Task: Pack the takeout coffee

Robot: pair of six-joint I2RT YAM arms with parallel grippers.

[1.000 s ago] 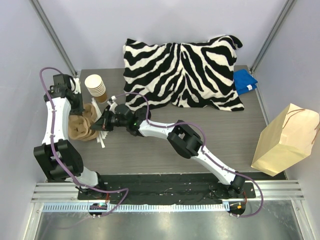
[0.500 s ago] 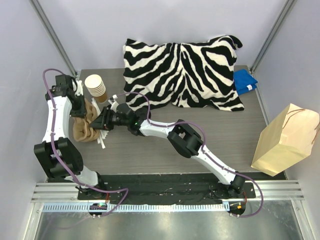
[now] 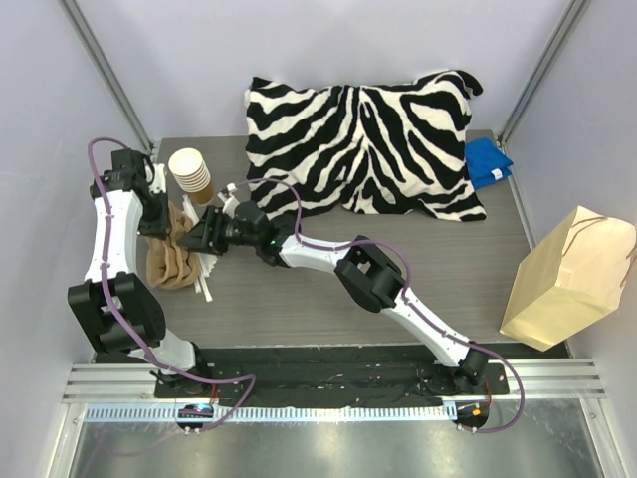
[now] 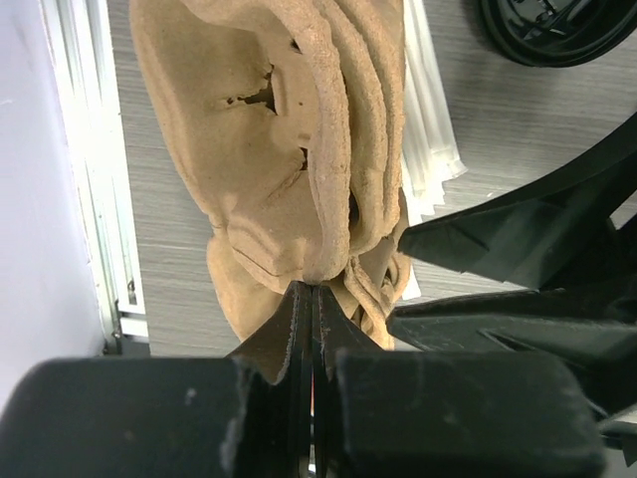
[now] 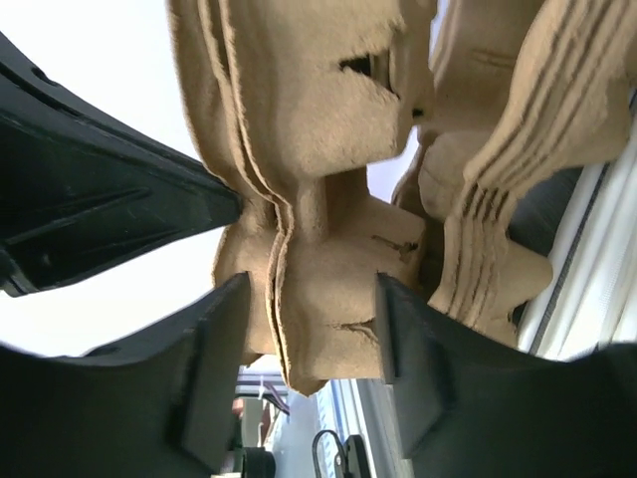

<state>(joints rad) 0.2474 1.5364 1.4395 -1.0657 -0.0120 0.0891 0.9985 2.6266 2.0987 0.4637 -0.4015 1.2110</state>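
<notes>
— What's the setting?
— A grey wood-grain table (image 3: 398, 269) and pale walls. There's a zebra pillow (image 3: 368, 139) far, a paper bag (image 3: 569, 279) right and a cup stack (image 3: 189, 171) far left.
— The grippers?
— The left gripper (image 4: 314, 299) pinches the tan pulp carriers (image 3: 171, 254); the right gripper (image 5: 309, 339) gapes astride them. I can't place the takeout coffee; perhaps it's under that black lid (image 4: 557, 25).

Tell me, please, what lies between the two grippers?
A stack of tan pulp cup carriers, pinched by the left gripper and straddled by the open right gripper, as both wrist views show.
</notes>
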